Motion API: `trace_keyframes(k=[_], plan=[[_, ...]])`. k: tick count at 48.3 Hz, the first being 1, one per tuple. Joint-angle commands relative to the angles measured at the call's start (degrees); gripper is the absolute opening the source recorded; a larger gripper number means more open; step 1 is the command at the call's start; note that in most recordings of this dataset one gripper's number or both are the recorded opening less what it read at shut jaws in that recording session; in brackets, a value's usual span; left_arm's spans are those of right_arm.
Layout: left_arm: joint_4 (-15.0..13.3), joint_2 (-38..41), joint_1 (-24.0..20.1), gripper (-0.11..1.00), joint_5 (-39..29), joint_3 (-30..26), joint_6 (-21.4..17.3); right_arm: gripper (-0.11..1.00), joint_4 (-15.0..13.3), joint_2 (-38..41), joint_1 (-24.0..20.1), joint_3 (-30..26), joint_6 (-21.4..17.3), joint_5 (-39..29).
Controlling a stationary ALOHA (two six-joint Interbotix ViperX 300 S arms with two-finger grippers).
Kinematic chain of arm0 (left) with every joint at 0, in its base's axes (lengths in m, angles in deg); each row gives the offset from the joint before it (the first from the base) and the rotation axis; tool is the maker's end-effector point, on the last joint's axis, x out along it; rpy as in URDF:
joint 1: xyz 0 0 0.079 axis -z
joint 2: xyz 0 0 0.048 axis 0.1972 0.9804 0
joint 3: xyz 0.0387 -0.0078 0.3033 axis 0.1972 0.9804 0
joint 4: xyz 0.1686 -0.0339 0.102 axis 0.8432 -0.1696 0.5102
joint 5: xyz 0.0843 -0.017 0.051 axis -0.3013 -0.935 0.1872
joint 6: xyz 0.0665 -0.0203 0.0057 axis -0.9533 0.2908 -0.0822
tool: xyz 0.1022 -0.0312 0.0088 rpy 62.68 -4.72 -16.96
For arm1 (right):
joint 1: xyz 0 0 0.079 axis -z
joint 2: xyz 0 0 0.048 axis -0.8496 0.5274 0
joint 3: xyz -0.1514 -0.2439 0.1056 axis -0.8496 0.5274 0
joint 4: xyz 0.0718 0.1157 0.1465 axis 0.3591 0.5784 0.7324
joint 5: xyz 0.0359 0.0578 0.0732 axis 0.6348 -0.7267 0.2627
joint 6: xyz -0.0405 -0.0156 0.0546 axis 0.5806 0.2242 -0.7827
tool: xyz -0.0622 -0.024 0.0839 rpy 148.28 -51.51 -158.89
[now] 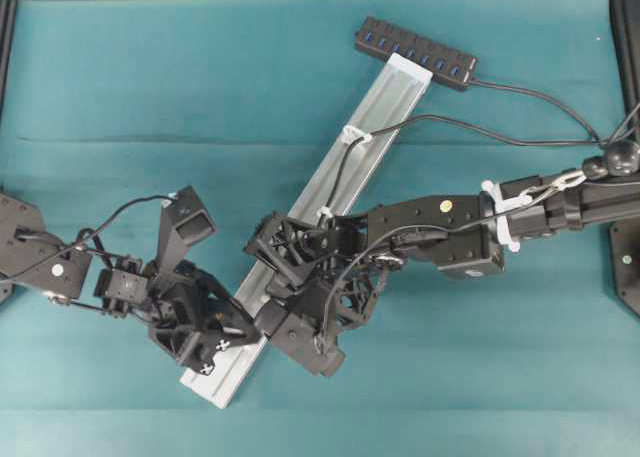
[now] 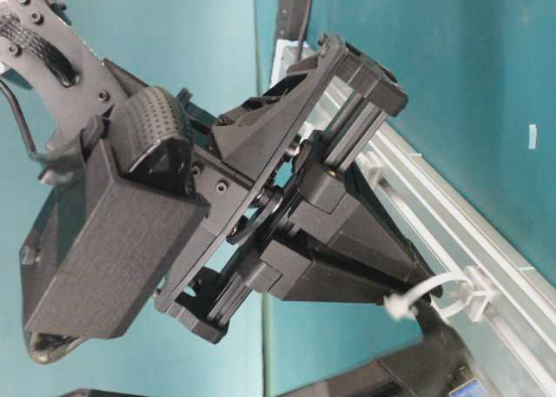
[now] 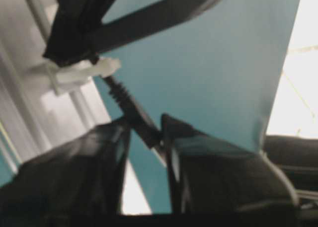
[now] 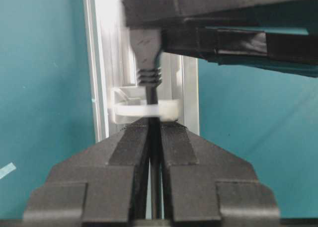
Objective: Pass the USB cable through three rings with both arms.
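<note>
At the near end of the silver rail (image 1: pixel 300 277), close to the bottom of the overhead view, the left gripper (image 1: pixel 243 329) is seen held above the rail. In the left wrist view its fingers (image 3: pixel 208 162) are drawn narrow around the plug of the USB cable (image 3: pixel 130 110), which pokes out of a white ring (image 3: pixel 82 73); the picture is blurred, so firm contact appears likely but cannot be confirmed. Just beyond, the right gripper (image 1: pixel 268 253) is set across the rail, and in its own camera its jaws are seen clamped on the thin black cord just short of that same ring (image 4: pixel 144 110), with the plug already past the ring. Farther up the rail, the cord is threaded through a middle ring (image 1: pixel 325 215) and an upper ring (image 1: pixel 355 135), then is led away to the right. At the far end of the rail a black hub (image 1: pixel 415 53) with blue sockets is laid on the teal table (image 1: pixel 150 77).
</note>
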Motion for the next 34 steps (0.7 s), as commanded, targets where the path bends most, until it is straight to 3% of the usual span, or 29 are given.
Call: trace_keyframes(k=[1,34], plan=[[0.26,-0.35,0.18,0.18,1.32,-0.88,-0.44,0.06,0.18,0.0,0.18,-0.18,-0.7,0.26],[0.26,-0.79,0.18,0.18,-0.62,0.0,-0.35,0.06,0.18,0.0,0.7,-0.18,-0.7,-0.26]])
